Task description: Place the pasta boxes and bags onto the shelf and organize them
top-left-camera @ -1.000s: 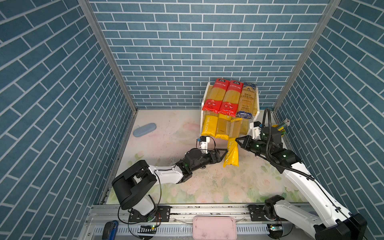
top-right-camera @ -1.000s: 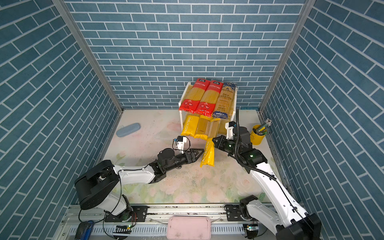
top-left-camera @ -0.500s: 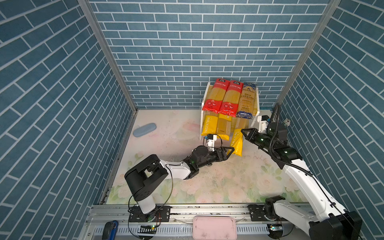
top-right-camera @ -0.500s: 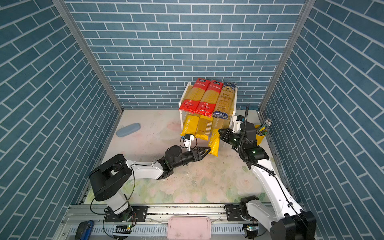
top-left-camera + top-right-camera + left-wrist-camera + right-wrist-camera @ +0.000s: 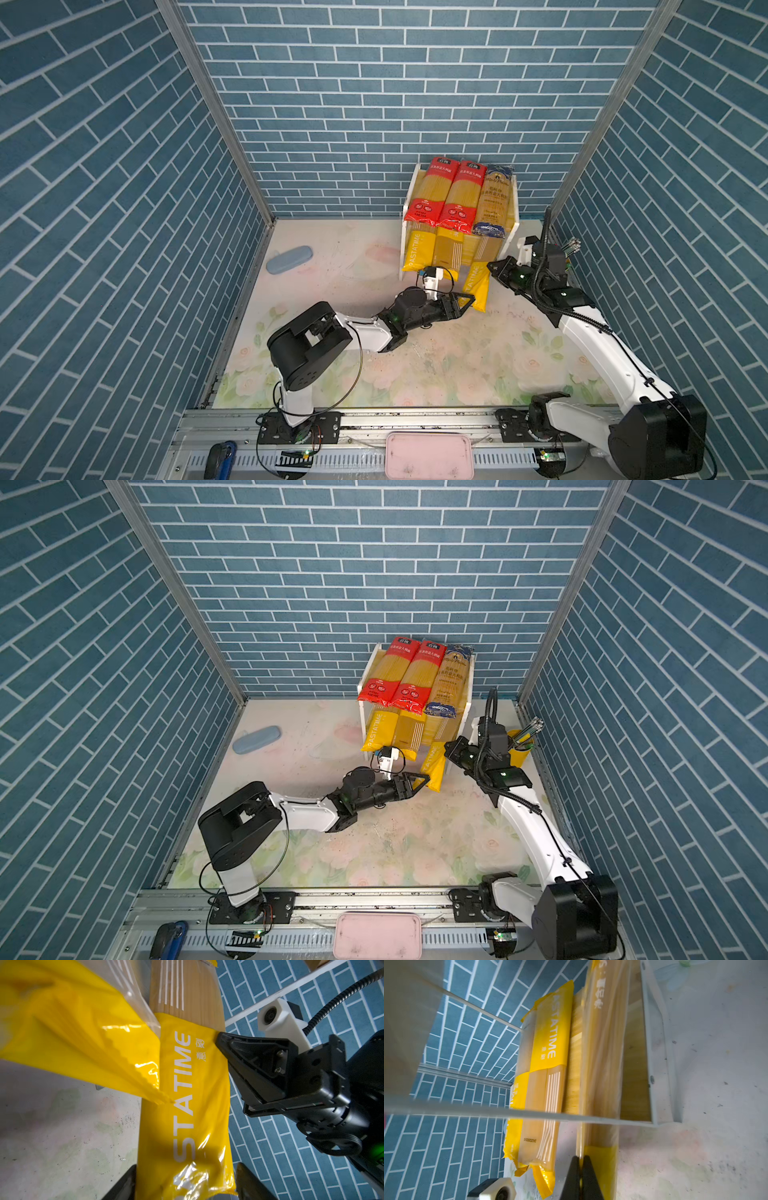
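Note:
The shelf [image 5: 516, 199] stands at the back right. Its upper board holds two red packets [image 5: 432, 195] and a blue-ended one [image 5: 494, 203]. On the lower board lie a yellow PASTATIME packet [image 5: 415, 249] and a striped one [image 5: 449, 249]. A second yellow PASTATIME packet [image 5: 476, 286] [image 5: 187, 1105] slants from the lower board's right side out into the air in front of the shelf. My right gripper [image 5: 490, 266] [image 5: 580, 1160] is shut on its side edge. My left gripper [image 5: 469, 301] [image 5: 185, 1184] spans its near end, with a finger against each long edge.
A grey-blue case [image 5: 289, 259] lies by the left wall. A yellow cup of pens [image 5: 521, 750] stands to the right of the shelf, behind my right arm. A pink tray [image 5: 428, 455] sits on the front rail.
My right gripper carried the yellow packet to the shelf's lower right side. My left gripper followed to its near end and narrowed its jaws round it.

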`<state>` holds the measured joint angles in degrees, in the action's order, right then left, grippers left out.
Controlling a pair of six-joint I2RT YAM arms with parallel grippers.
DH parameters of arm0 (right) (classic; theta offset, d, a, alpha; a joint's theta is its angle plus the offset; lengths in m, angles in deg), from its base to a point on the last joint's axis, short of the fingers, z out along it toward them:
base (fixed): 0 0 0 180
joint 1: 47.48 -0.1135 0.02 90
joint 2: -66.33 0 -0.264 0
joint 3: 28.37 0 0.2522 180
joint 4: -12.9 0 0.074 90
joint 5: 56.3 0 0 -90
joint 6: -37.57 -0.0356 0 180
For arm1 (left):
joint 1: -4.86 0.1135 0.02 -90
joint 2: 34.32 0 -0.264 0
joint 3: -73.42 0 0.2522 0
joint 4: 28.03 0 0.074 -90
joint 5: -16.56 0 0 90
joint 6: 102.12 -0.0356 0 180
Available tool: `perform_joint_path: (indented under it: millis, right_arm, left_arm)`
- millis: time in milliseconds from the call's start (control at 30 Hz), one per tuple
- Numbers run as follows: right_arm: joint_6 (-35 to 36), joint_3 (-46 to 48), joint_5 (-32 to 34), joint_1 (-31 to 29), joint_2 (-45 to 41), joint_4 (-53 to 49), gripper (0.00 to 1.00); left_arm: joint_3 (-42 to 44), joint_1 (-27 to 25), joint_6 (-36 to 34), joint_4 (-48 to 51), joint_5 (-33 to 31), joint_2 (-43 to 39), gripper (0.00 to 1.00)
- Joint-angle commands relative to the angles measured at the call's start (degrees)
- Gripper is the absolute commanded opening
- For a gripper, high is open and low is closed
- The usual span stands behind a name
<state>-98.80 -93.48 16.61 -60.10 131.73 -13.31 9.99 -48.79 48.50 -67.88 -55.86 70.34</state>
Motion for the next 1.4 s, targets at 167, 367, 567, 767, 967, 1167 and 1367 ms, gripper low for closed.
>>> perform_joint_path:
  millis: [167, 367, 567, 767, 967, 1167, 1367]
  right_arm:
    - [2.59, -1.87, 4.40, 0.05, -0.24, -4.85, 0.18]
    - [2.74, -0.69, 1.35, -0.03, 0.00, -2.50, 0.23]
    - [2.69, 0.97, -0.19, -0.03, -1.68, -1.63, 0.25]
    - [3.08, 0.12, -1.12, 0.01, -1.18, -1.59, 0.26]
    - [3.47, -0.44, -1.02, -0.03, -1.26, -2.80, 0.26]
    - [6.58, 0.92, -0.84, -0.03, -5.33, -8.44, 0.29]
    - [7.42, 6.80, -1.63, -0.13, -13.19, -18.59, 0.31]
  left_arm:
    - [-3.92, -0.23, -0.33, -1.06, -0.14, 1.63, 0.54]
    - [-5.55, -0.23, 1.34, -0.53, -0.04, 2.95, 0.36]
    - [-7.80, -0.21, 0.14, 3.23, 0.77, 2.75, 0.31]
    - [-8.34, -0.23, 0.55, 2.33, 0.28, 3.70, 0.25]
    - [-5.88, 0.03, -0.14, 1.14, -0.55, 2.58, 0.25]
    - [-2.35, 0.91, -0.86, 2.02, 0.65, 0.76, 0.29]
    - [1.41, 0.26, -8.10, 11.97, 0.55, -4.86, 0.39]
